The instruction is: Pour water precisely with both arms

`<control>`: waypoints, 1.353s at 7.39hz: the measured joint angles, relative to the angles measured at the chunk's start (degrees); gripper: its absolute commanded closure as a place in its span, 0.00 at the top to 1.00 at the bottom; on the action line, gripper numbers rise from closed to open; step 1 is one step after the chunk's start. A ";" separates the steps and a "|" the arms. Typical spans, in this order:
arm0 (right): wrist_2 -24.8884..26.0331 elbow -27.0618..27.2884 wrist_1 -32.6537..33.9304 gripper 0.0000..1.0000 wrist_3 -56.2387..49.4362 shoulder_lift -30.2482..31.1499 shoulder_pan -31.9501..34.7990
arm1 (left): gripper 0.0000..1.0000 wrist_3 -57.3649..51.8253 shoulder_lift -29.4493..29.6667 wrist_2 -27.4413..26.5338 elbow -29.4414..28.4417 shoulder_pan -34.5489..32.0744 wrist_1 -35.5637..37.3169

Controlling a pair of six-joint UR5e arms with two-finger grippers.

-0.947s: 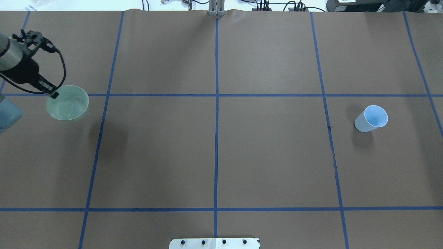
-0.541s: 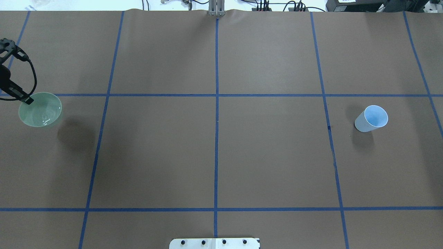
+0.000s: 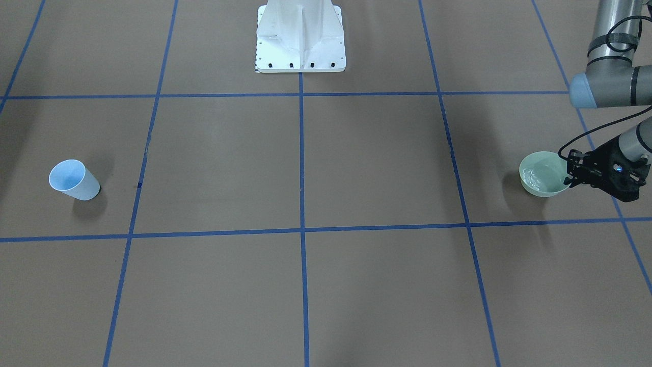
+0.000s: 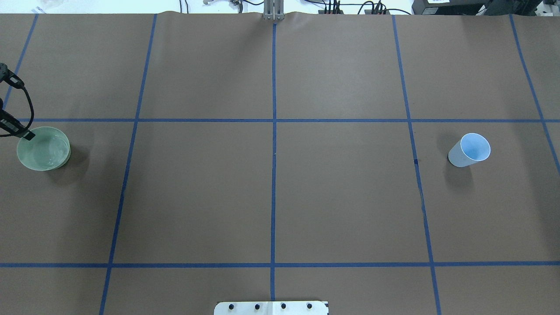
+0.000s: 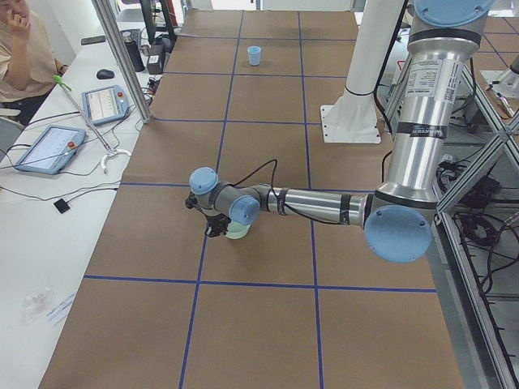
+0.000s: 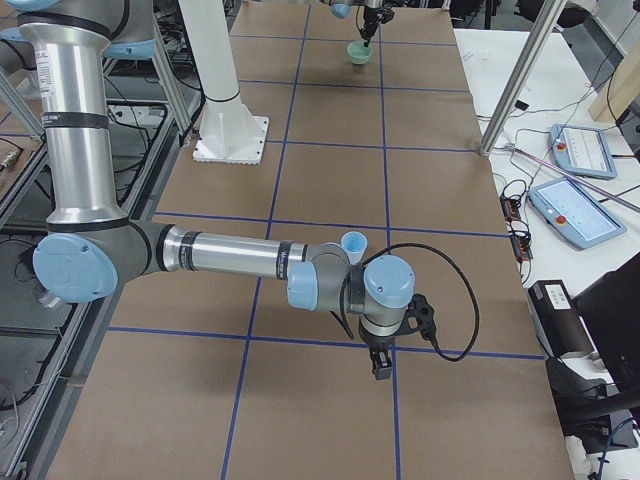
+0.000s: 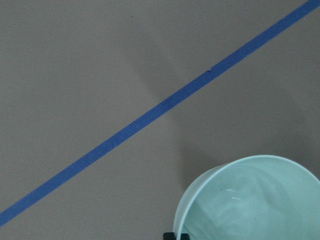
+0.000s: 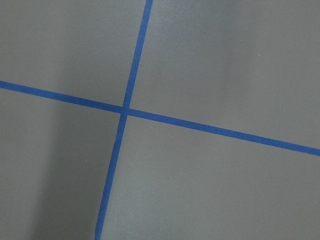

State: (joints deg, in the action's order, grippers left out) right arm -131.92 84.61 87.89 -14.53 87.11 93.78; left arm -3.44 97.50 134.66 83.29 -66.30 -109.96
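One side view: is showing right gripper (image 6: 381, 366); it is empty; cannot tell if open or closed.
Left gripper (image 3: 566, 179): is clamping glossy round green bowl (image 3: 541, 192) rim, near left edge of desk (image 4: 271, 197).

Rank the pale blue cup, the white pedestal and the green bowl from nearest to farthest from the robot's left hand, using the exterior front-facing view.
1. The pale green bowl, at the view's right edge; the left hand grips its rim.
2. The white pedestal, top centre.
3. The pale blue cup, far left.
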 measured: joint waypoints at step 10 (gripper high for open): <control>-0.09 -0.02 0.02 1.00 -0.28 0.36 0.00 | 1.00 -7.27 1.83 -0.49 0.17 -23.85 12.95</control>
State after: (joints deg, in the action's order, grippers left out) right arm -132.01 84.58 87.91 -14.81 87.47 93.78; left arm -10.71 99.32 134.17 83.47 -90.15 -97.01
